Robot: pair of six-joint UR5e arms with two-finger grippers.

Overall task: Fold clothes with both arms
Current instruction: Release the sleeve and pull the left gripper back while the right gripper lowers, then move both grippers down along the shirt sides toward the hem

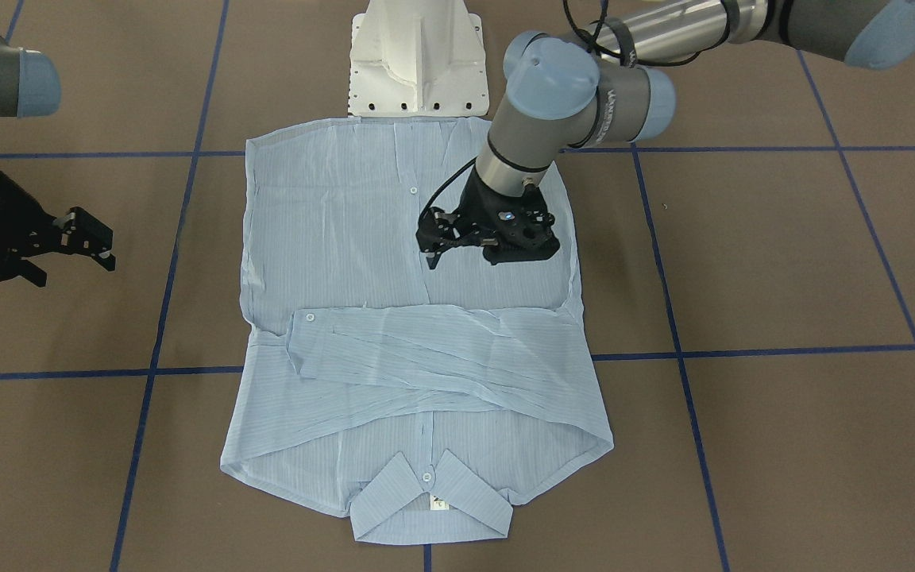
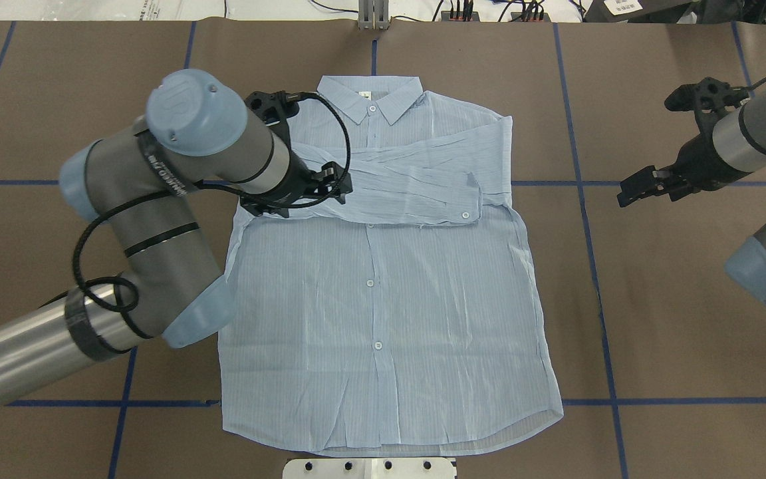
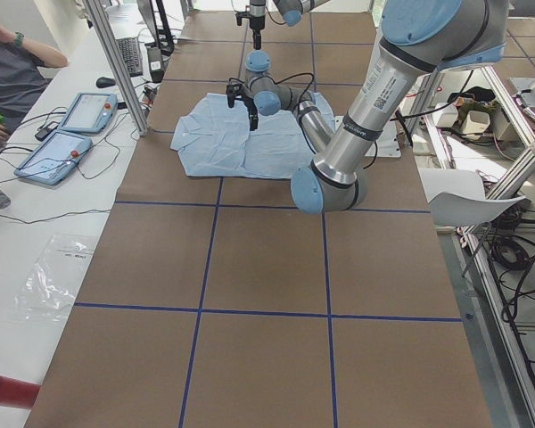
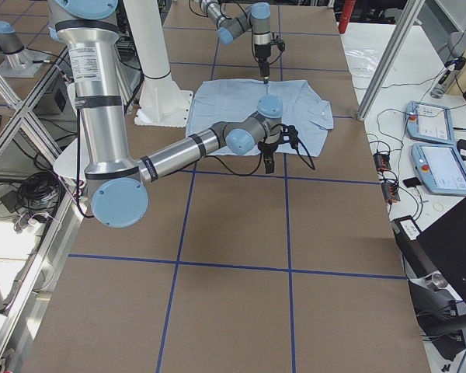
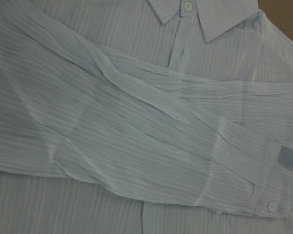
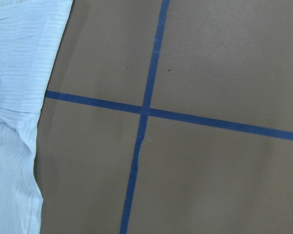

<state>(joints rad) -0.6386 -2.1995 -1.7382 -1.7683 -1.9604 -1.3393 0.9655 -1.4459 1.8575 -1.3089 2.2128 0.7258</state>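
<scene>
The blue shirt [image 2: 383, 299] lies flat in the middle of the brown worktop [image 2: 655, 332], buttons up, with its collar [image 2: 370, 93] far from the robot and a sleeve [image 2: 409, 179] folded across its chest. The left arm [image 2: 177, 166] hangs over the shirt by that sleeve, and its jaws are wide open. The right arm [image 2: 749, 126] is out to the side over the worktop, its jaws apart and holding nothing

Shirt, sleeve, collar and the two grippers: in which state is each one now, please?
shirt, spread flat on the table, front up, buttoned.
sleeve, folded across the chest.
collar, turned down, buttoned.
left gripper, over the shirt; open.
right gripper, open, empty, beside the shirt.
</scene>
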